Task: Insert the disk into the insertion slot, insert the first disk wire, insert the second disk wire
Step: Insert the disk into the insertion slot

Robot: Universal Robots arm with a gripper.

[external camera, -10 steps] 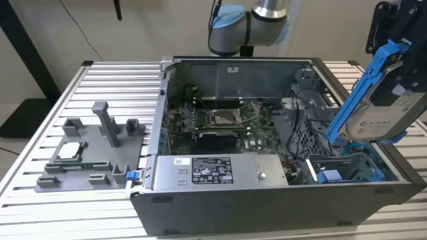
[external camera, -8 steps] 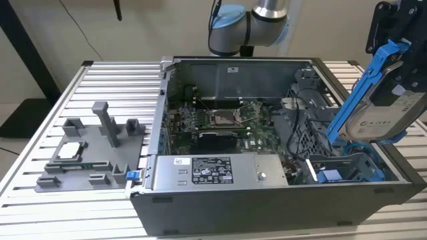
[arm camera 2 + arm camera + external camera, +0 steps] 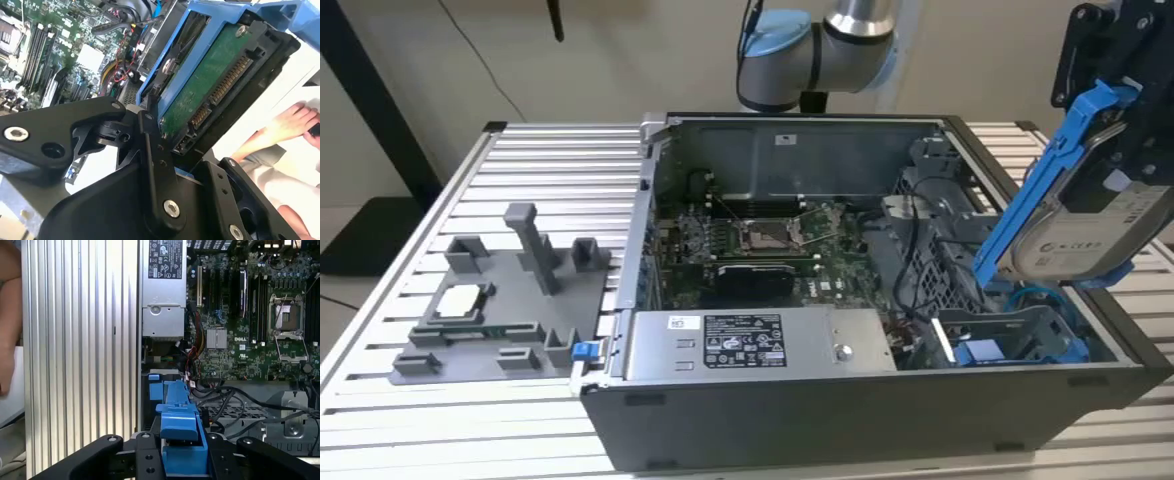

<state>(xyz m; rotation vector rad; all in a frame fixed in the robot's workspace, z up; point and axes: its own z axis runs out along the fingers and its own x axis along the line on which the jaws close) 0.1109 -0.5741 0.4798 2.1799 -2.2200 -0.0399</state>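
Observation:
In the exterior view my gripper (image 3: 1118,165) is shut on the disk (image 3: 1091,220), a silver-grey drive with a white label in a blue carrier (image 3: 1047,180). It hangs tilted, nearly on edge, above the case's near corner on the exterior view's right. Right below it lies the insertion slot (image 3: 1014,335), a grey bay with blue tabs. The second wrist view shows the disk's green circuit board (image 3: 210,85) and connector between my black fingers (image 3: 155,165). In the first wrist view the blue carrier handle (image 3: 180,432) sits between the fingers (image 3: 145,460), over the bay's blue tab (image 3: 156,389).
The open computer case (image 3: 854,420) holds a motherboard (image 3: 767,235) and a grey labelled power-supply box (image 3: 761,345). Loose black cables (image 3: 235,405) lie beside the bay. A grey fixture (image 3: 507,300) stands on the slatted table at the exterior view's left. A person's hand (image 3: 290,125) rests nearby.

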